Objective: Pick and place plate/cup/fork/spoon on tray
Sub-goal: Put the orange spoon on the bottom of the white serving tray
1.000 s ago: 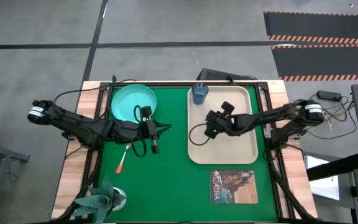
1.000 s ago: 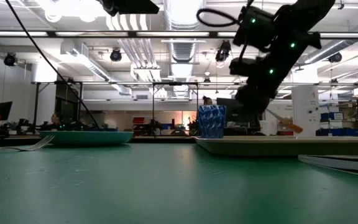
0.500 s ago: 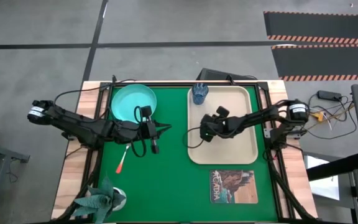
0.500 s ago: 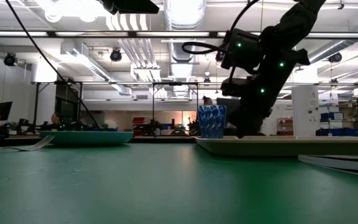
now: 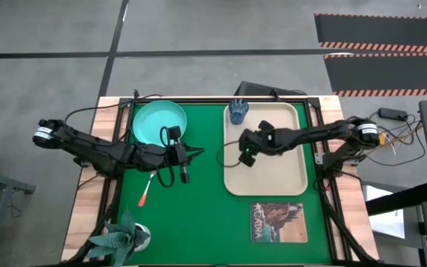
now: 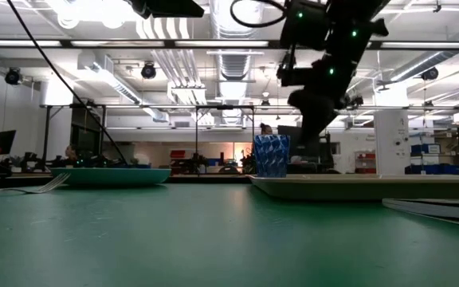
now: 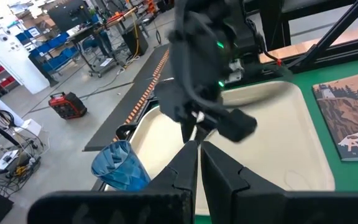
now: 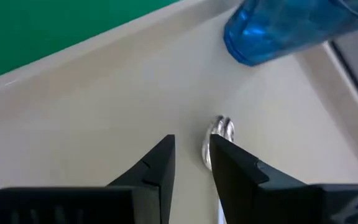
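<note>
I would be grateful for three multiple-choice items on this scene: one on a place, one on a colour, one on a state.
1. Where does the cup stand?
A. on the card
B. in a corner of the tray
C. on the green mat

2. What colour is the plate?
A. turquoise
B. red
C. beige

3. How is the right tool?
A. shut on the cup
B. open above the tray
C. resting on the plate

Key:
1 B, the high view shows it inside the tray's rim at a far corner.
2 A, it is turquoise in the high view.
3 B, the right wrist view shows its fingers apart over the beige tray.
</note>
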`<action>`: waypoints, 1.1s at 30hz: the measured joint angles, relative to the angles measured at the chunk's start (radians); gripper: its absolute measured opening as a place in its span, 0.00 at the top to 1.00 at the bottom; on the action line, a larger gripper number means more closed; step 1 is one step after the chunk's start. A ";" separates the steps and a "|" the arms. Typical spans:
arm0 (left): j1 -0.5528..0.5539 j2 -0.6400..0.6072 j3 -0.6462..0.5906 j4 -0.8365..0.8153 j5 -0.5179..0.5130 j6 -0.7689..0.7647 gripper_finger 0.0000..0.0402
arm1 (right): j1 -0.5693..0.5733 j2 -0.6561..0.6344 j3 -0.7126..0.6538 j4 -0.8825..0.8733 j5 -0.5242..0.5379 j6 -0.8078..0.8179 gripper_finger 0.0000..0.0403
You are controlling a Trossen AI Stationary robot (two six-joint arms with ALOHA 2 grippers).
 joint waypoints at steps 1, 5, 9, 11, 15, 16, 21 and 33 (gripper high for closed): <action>0.000 0.000 0.000 0.000 0.000 0.000 0.98 | -0.018 -0.017 0.002 -0.014 -0.036 0.006 0.77; 0.000 0.001 -0.001 -0.001 0.000 0.000 0.98 | -0.097 -0.076 -0.025 0.001 -0.181 0.009 0.77; 0.000 0.001 -0.001 -0.001 0.000 0.000 0.98 | -0.169 -0.111 -0.071 -0.007 -0.296 -0.009 0.77; 0.000 0.001 -0.001 -0.001 0.000 0.000 0.98 | -0.202 -0.120 -0.096 -0.008 -0.345 -0.028 0.77; 0.000 0.001 -0.001 0.000 0.000 0.000 0.98 | -0.252 -0.112 -0.135 0.048 -0.345 -0.076 0.77; 0.000 0.001 -0.001 0.000 0.000 0.000 0.98 | -0.258 -0.106 -0.141 0.070 -0.342 -0.080 0.77; 0.000 0.005 -0.001 0.001 0.000 0.000 0.98 | -0.261 -0.091 -0.137 0.090 -0.332 -0.101 0.77; 0.000 0.010 -0.002 0.001 0.000 0.006 0.98 | -0.274 -0.093 -0.098 0.016 -0.361 0.009 0.66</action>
